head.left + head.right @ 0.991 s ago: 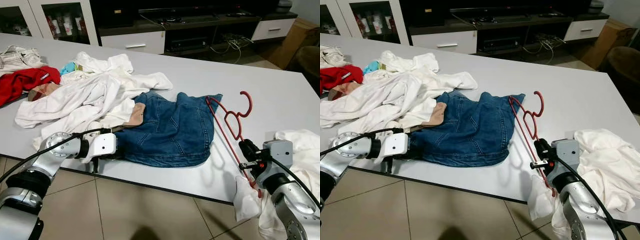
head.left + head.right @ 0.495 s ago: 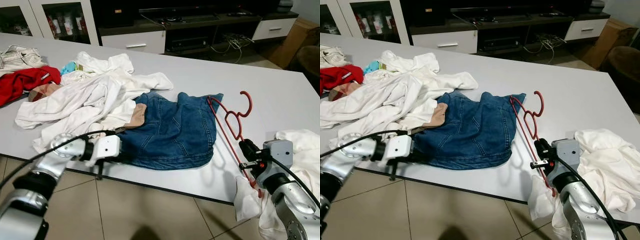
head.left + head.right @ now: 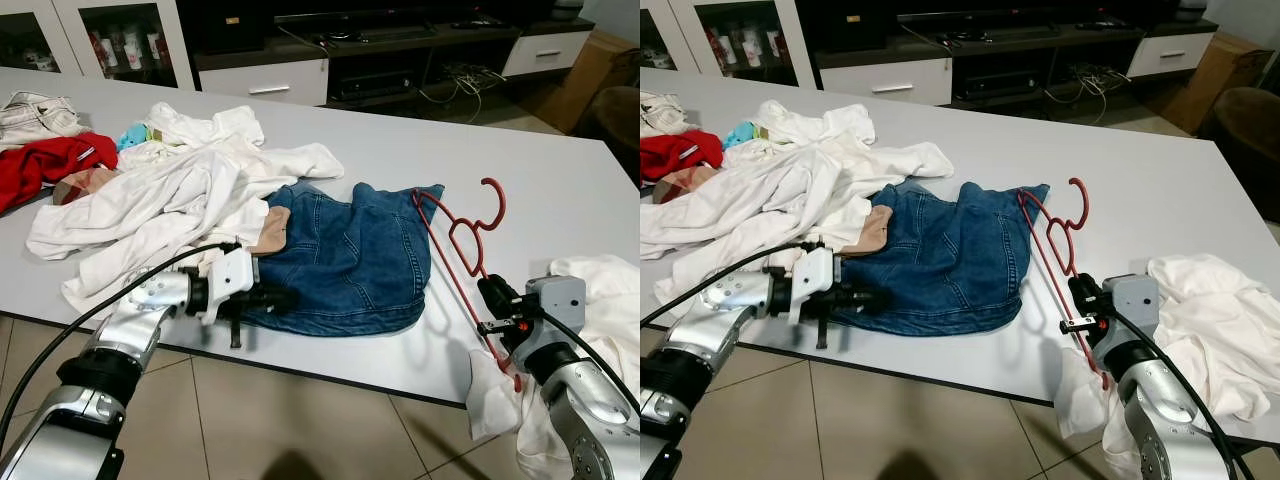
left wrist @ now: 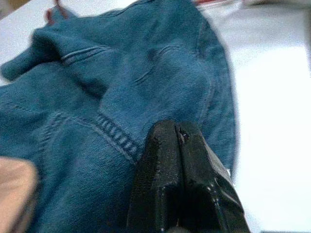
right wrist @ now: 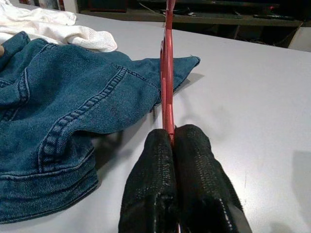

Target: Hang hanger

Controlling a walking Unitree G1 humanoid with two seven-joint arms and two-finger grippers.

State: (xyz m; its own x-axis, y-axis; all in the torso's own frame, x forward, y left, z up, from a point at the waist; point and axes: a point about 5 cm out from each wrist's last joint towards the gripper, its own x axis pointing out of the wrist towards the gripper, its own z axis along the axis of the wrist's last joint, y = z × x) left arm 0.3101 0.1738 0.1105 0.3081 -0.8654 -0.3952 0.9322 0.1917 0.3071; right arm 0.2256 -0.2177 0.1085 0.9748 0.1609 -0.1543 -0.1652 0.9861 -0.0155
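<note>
Clamping a shoulder arm of the red hanger (image 3: 462, 250) between closed fingers, the right gripper (image 3: 493, 301) holds it tilted at the table's (image 3: 560, 190) near edge, one end over the denim garment (image 3: 345, 262). The left gripper (image 3: 270, 298), fingers closed on nothing above the denim, suggests garment loading has not begun; next, feed the hanger inside. Open tabletop lies beyond the hanger; white clothing (image 3: 150, 200) crowds the left.

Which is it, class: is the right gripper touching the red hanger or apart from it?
Touching. The right wrist view shows the right gripper with its fingers closed on the red hanger, whose thin bar runs out from between them.
</note>
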